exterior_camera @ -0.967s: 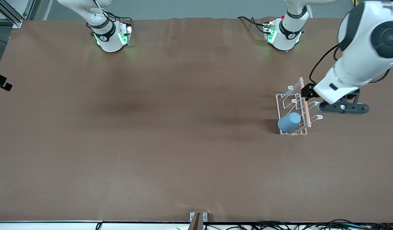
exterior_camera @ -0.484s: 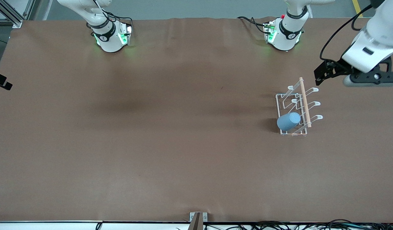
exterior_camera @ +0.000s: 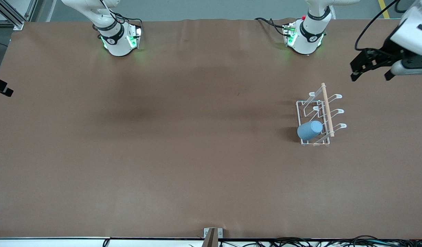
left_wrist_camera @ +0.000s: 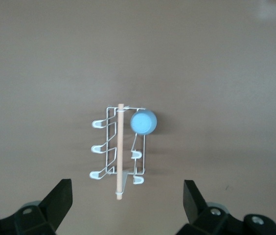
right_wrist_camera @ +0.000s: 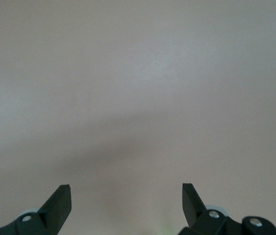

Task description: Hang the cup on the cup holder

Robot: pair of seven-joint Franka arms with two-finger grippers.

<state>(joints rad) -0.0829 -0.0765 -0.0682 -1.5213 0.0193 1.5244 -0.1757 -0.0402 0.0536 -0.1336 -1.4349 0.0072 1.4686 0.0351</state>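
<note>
Both arms are glossy white with dark grey joint rings, and the bases glow green with black cables trailing off. The left hand [exterior_camera: 371, 70] is matte black with wedge-shaped fingers [left_wrist_camera: 57, 200], silver screws near the knuckles. The right hand [right_wrist_camera: 126, 203] looks identical.

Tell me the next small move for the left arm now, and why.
Probably just park it clear. The cup already sits on a prong at the end of the cup holder nearer the front camera, and the left gripper is open and empty, up over the table's left-arm end. The right gripper waits, open.
</note>
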